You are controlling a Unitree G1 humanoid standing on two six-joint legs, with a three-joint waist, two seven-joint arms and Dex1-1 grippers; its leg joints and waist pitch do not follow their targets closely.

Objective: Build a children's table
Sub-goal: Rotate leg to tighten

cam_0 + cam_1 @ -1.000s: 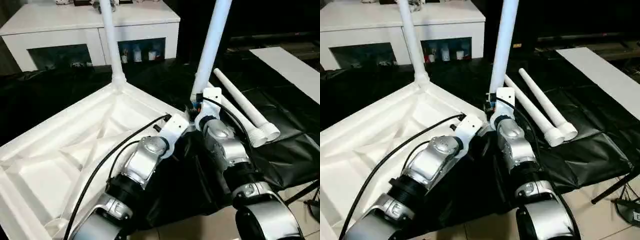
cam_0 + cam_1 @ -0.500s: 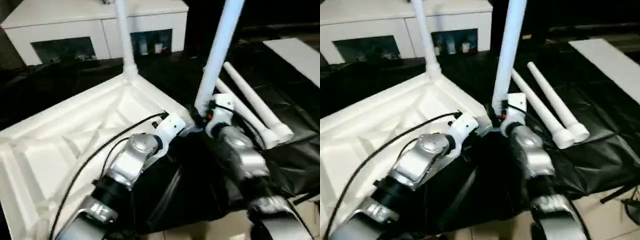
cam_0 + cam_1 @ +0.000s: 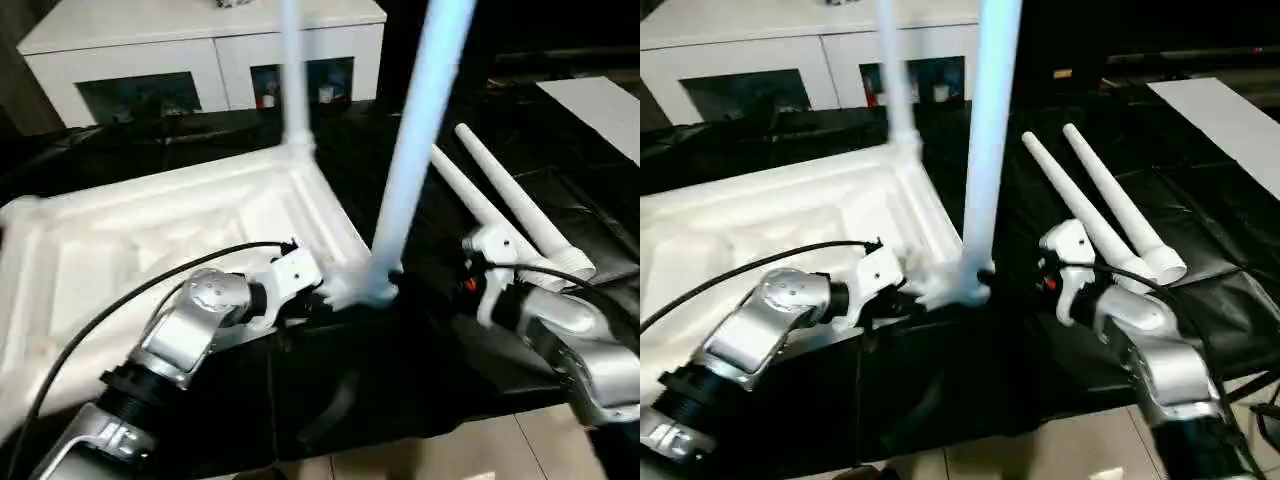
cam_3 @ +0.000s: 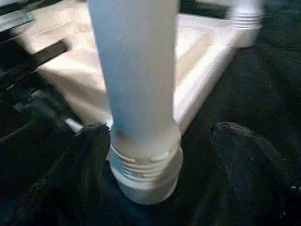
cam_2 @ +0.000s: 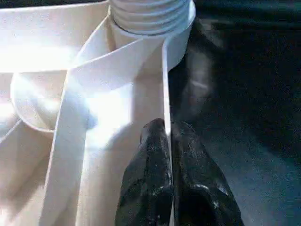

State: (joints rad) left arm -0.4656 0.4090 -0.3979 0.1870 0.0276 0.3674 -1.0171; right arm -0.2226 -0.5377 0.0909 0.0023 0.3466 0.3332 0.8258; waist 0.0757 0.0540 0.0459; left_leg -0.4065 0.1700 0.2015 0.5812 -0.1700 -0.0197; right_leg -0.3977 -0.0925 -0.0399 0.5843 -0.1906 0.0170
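The white plastic tabletop lies upside down on black sheeting, its underside a grid of thin raised ribs and shallow hollows. The left gripper reaches in over the near rim with its silver forearm angled up from the lower left; its two black fingers are pressed together on the thin upright wall of the tabletop's rim, just short of the corner socket. At the far corner a smooth, round tube leg stands upright in its socket. A second leg, slightly tapered, stands in the near corner socket, with the ridged threads at its foot showing above the collar. The right gripper sits to the right of this leg, forearm coming in from the lower right; its fingers are spread wide on either side of the leg's threaded foot, gripping nothing. Further right, two loose legs lie side by side on the sheeting, wide ends toward the robot.
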